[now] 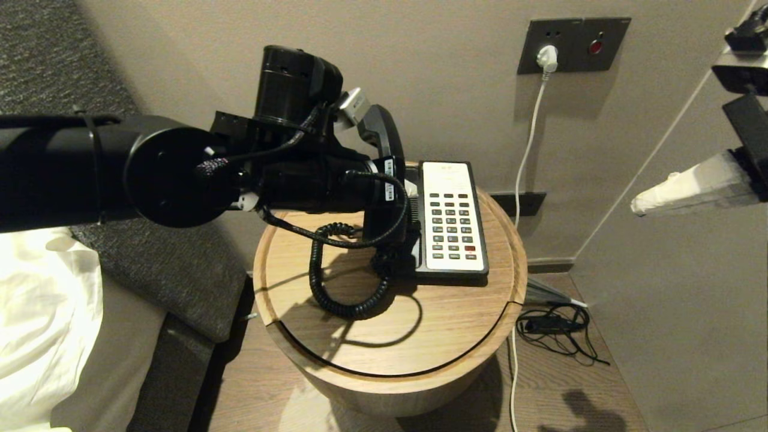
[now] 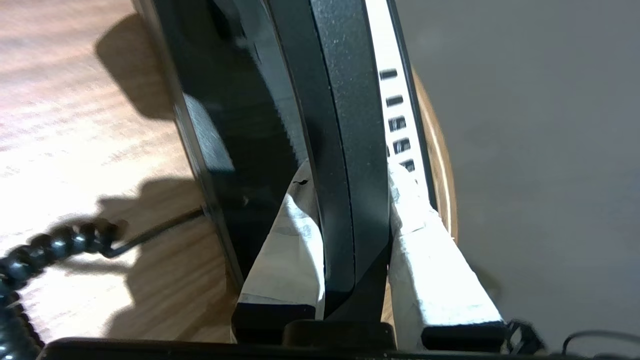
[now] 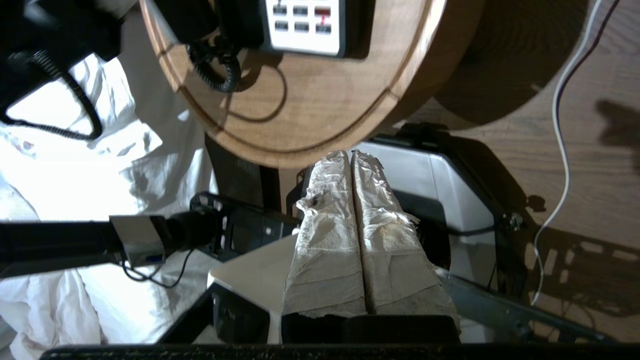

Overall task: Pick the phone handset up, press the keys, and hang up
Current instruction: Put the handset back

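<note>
The black handset (image 1: 384,135) is tilted up above the left side of the phone base (image 1: 451,217), whose white keypad faces up on the round wooden table (image 1: 390,324). My left gripper (image 2: 350,180) is shut on the handset (image 2: 345,150); its white-wrapped fingers (image 2: 295,240) clamp the handset's middle from both sides. The coiled cord (image 1: 336,288) hangs from the handset to the tabletop. My right gripper (image 3: 351,155) is shut and empty, held high to the right of the table; it shows in the head view (image 1: 639,207) too.
A wall socket (image 1: 573,43) with a white plug and cable (image 1: 528,144) is behind the table. Black cables (image 1: 555,327) lie on the floor at the right. A grey headboard and white bedding (image 1: 42,312) are at the left.
</note>
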